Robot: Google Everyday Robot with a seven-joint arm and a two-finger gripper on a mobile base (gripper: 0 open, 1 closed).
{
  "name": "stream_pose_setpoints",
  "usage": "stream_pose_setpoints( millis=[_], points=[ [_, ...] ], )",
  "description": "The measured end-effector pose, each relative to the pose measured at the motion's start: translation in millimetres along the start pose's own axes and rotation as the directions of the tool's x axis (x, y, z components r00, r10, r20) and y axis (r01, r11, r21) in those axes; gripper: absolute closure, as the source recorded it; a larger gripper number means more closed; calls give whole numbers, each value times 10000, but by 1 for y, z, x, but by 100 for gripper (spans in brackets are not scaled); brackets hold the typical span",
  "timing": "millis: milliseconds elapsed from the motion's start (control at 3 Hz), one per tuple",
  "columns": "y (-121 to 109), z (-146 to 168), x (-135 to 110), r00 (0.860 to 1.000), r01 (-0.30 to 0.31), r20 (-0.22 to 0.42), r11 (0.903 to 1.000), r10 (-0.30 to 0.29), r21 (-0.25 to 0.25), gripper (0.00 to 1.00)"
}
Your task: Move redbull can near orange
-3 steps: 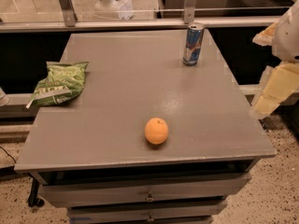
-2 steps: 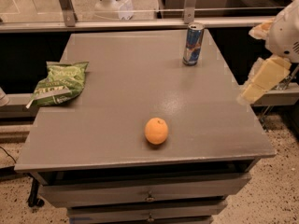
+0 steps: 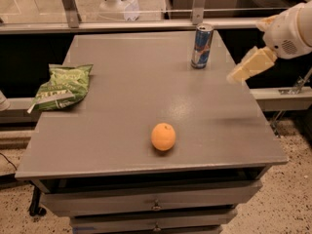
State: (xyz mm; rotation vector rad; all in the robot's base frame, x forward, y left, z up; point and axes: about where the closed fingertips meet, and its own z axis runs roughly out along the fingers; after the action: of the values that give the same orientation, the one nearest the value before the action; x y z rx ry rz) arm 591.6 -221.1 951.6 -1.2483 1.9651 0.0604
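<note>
The redbull can [image 3: 201, 46] stands upright near the far right corner of the grey table [image 3: 122, 106]. It is blue and silver with a silver top. The orange [image 3: 163, 136] lies near the table's front edge, a little right of centre, well apart from the can. My gripper [image 3: 239, 75] hangs at the right, above the table's right edge, to the right of the can and a little nearer the front. It holds nothing and touches nothing.
A green snack bag [image 3: 62, 87] lies at the table's left edge. Drawers [image 3: 156, 206] sit below the tabletop at the front. A rail with metal posts [image 3: 198, 4] runs behind the table. A white base [image 3: 117, 4] stands on the floor beyond.
My arm and gripper have moved left and toward the back, from beside the table's right edge to over that edge, closer to the can. The can, orange and bag have not moved.
</note>
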Motion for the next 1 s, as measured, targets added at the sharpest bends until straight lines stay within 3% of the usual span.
stream_pose_setpoints(
  millis=[333,667,1000],
  points=[
    [-34,39,5,9916,-872,995,9951,823,466,0],
    [-57,79,7,9639,-1825,2034,9825,1715,365,0],
    [-71,110,-1,9241,-2538,2965,9672,2410,49,0]
  ],
)
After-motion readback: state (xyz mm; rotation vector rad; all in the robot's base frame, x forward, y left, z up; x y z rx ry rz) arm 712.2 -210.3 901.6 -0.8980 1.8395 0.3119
